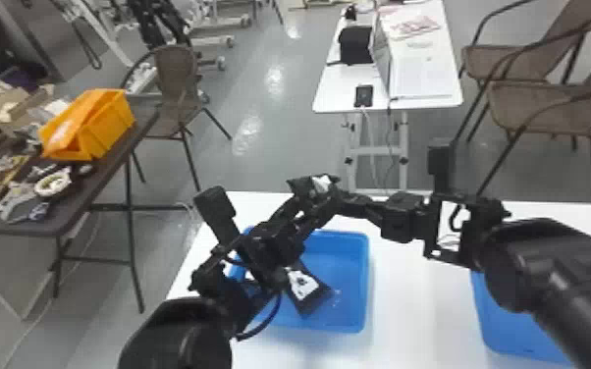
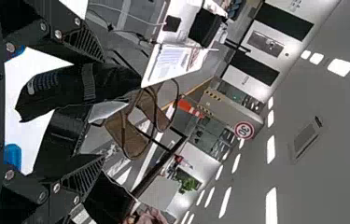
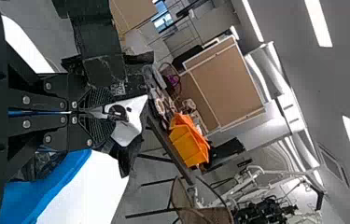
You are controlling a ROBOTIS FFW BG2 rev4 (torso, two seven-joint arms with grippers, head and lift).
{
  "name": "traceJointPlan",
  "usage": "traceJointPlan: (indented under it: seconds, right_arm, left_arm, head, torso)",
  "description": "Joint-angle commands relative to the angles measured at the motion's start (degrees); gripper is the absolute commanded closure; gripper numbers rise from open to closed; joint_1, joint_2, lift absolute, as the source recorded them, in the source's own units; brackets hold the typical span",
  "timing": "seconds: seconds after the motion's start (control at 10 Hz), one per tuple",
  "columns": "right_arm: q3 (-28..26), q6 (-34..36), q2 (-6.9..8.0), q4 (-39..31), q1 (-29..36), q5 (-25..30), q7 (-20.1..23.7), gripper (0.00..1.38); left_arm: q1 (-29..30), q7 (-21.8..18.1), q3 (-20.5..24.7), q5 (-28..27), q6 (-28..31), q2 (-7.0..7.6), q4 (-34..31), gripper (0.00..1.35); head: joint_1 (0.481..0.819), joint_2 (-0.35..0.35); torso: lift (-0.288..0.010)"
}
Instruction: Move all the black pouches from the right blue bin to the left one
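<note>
The right claw (image 3: 103, 112) pinched the black pouch (image 3: 128, 133) tightly, seemingly light, soft and best gripped across its body, while the left claw (image 2: 101, 107) gaped wide, gripping nothing.

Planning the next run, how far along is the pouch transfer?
Done: at least one black pouch lies in the left blue bin. In hand: another pouch, white label showing, in the right claw. Left: placing that one, plus anything in the right blue bin, whose inside the right arm mostly hides.
</note>
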Motion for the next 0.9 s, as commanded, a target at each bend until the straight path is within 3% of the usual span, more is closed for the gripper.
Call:
traceJointPlan:
  seconds: [0.0, 0.2, 0.6, 0.7, 0.8]
  right_arm:
    - [0.2, 0.1, 0.01, 0.1, 0.0, -0.1, 0.0, 1.27]
    - [0.2, 0.0, 0.01, 0.6, 0.0, -0.5, 0.1, 1.27]
    - [0.2, -0.4, 0.09, 1.1, -0.1, -0.9, 0.1, 1.27]
    - [0.2, -1.3, 0.18, 1.6, -0.2, -1.6, 0.1, 1.18]
    - [0.0, -2.9, 0.27, 2.4, -0.2, -2.1, 0.1, 0.64]
  left_arm:
    - [0.4, 0.2, 0.3, -3.4, -0.8, -0.39, -1.1, 1.22]
    - [1.2, 0.3, 1.5, -4.6, -2.7, -2.41, -1.5, 1.22]
    - [1.8, 0.4, 1.7, -4.9, -5.4, -2.85, -1.5, 1.22]
    - [1.8, 0.4, 1.8, -5.0, -5.7, -2.85, -1.5, 1.22]
    - [2.1, 0.4, 2.1, -5.2, -6.6, -2.94, -1.5, 1.22]
  head:
    - [0.695, 0.266]
    - [0.695, 0.277]
    - [0.695, 0.287]
    - [0.695, 0.288]
    - [0.695, 0.289]
  torso:
    - [0.000]
    - [0.000]
    - [0.000]
    - [0.000]
    - [0.000]
